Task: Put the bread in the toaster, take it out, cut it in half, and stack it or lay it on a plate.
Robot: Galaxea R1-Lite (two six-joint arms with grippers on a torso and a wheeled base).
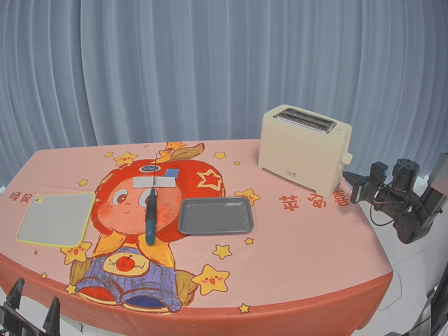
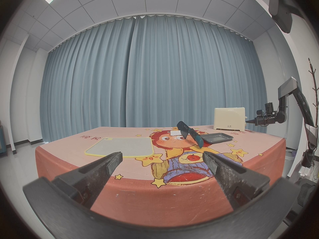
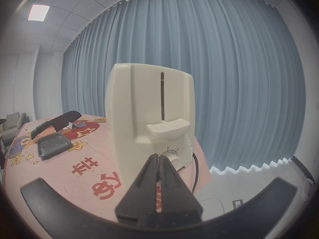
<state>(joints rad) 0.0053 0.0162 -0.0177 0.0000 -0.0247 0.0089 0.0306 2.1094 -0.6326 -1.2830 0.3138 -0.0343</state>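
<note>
The left hand [image 2: 161,158] hangs off the near edge of the bench [image 1: 303,257], its jaws spread wide and holding nothing. Beyond it and slightly to its left lies the cutting board [image 1: 56,219], with nothing on it. Further to the right of that hand, the knife [image 1: 150,213] has its teal handle towards the robot and its blade propped on a white block [image 1: 154,182]. Just past the knife is the grey tray [image 1: 216,215], bare, which I take to be the plate.

The cream toaster [image 1: 303,148] stands well away from the left hand and directly ahead of the right hand [image 3: 159,157]. That hand is pinched fully shut with nothing between its fingers. Its tip is level with the dial [image 3: 171,157], just under the lever [image 3: 167,128] and very close to the toaster's end face. The lever sits low in its slot, so I judge the bread is down inside the toaster. Something tan shows between the wires on top, but I can't be sure of it.

The step looks to be working that lever. To do it well, the shut tip should meet the middle of the lever squarely and travel straight along the slot. A sideways push could slide the toaster across the cloth. The tip should also stay clear of the dial.
</note>
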